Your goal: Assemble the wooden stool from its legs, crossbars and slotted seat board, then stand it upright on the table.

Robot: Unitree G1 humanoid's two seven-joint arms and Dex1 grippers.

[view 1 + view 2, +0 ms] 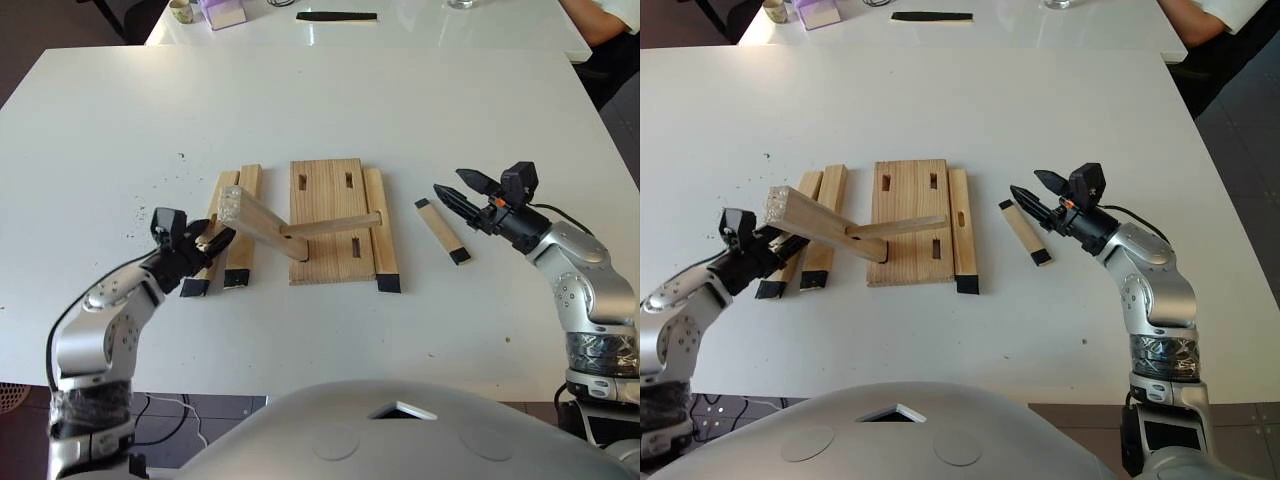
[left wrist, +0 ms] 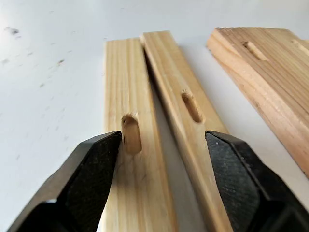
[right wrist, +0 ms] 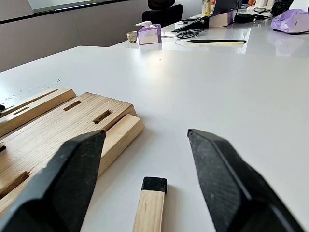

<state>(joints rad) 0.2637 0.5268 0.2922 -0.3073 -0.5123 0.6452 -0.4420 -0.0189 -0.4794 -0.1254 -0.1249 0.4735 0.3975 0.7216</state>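
Note:
The slotted seat board [image 1: 335,195] lies flat at the table's middle. A leg [image 1: 255,217] stands tilted in one of its slots, with a crossbar [image 1: 335,225] sticking out of it to the right above the board. Two slotted legs [image 2: 140,87] lie side by side left of the board, and another leg [image 1: 381,232] lies along its right edge. My left gripper [image 2: 163,137] hangs open low over the two legs, a finger on each side. A short bar with black ends [image 1: 442,230] lies further right. My right gripper [image 1: 452,184] is open just beyond it, holding nothing.
The white table [image 1: 120,120] has wide free room at the back and on both sides; dark specks dot its left part. A second table behind carries a purple box [image 1: 222,12], a cup [image 1: 181,10] and a black strip [image 1: 336,16].

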